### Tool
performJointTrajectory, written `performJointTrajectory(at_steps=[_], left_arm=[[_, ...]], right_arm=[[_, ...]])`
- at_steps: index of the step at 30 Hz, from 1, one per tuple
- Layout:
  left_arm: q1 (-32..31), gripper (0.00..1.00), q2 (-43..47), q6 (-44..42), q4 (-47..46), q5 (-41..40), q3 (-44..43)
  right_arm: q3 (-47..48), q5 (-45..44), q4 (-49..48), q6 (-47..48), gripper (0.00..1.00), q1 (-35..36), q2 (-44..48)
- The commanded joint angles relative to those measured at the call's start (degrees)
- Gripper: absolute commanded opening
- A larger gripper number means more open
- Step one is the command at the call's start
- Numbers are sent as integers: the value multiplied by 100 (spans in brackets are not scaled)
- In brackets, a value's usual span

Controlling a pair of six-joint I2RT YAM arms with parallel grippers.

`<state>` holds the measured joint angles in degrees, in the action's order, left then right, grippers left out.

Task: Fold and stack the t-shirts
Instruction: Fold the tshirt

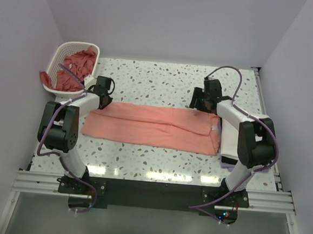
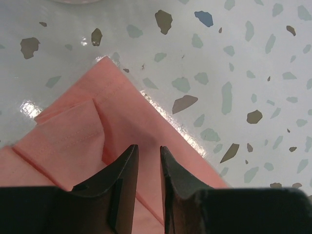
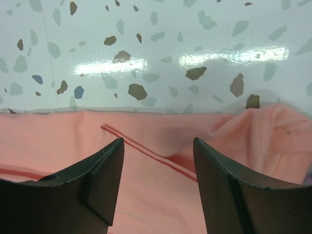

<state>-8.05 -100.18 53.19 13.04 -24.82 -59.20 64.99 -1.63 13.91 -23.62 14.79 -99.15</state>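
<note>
Lying flat, salmon-pink t-shirt [image 1: 153, 126] folded into a long band

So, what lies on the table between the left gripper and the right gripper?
Only the far edge of the flat salmon t-shirt, running from left gripper to right gripper, with bare speckled table behind. The top view shows this.

One salmon-pink t-shirt [image 1: 153, 126] is laid flat on the table [image 1: 159, 76], folded lengthwise into a long band running left to right. A small turned-in flap is seen at its far-left corner, and the right end is slightly rumpled. A white folded piece [image 1: 229, 140], possibly the white shirt, is seen at that end. More pink t-shirts [image 1: 76, 66] are heaped unfolded in the basket [image 1: 64, 49] at far left, one draped over the rim.
</note>
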Motion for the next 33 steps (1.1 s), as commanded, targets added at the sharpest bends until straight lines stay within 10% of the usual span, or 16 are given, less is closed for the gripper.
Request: performJointTrajectory(at_steps=[1, 13, 33], left_arm=[[-3, 29, 95, -28, -152, -49, 93], [-3, 29, 315, -28, -205, -58, 304], [-3, 29, 368, -45, -205, -67, 374]], right_arm=[[303, 154, -195, 305, 64, 156, -235], [567, 67, -231, 472, 67, 595, -587], [1270, -1533, 296, -117, 40, 1272, -1203]])
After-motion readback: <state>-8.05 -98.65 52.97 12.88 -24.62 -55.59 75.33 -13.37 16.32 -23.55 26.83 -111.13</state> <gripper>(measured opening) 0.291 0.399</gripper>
